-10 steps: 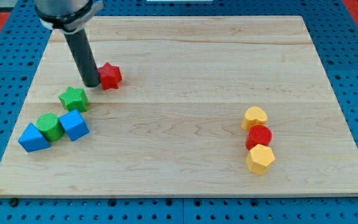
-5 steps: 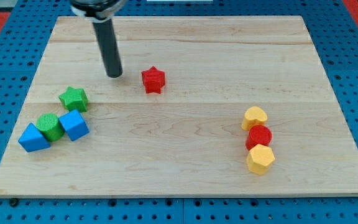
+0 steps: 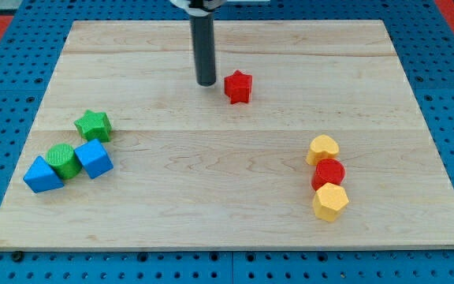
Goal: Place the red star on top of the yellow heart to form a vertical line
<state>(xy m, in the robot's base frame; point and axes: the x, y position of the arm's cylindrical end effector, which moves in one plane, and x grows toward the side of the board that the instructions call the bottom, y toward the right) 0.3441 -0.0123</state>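
Observation:
The red star lies on the wooden board in the upper middle of the view. My tip stands just to the star's left, a small gap apart. The yellow heart lies at the view's right, lower than the star and well to its right. Directly below the heart sit a red cylinder and a yellow hexagon, touching in a short column.
A green star, a green cylinder, a blue cube and a blue wedge-like block cluster at the view's lower left. The wooden board rests on a blue pegboard.
The red star has slid to the right and slightly up across the board. My tip has followed it rightwards, staying at its left.

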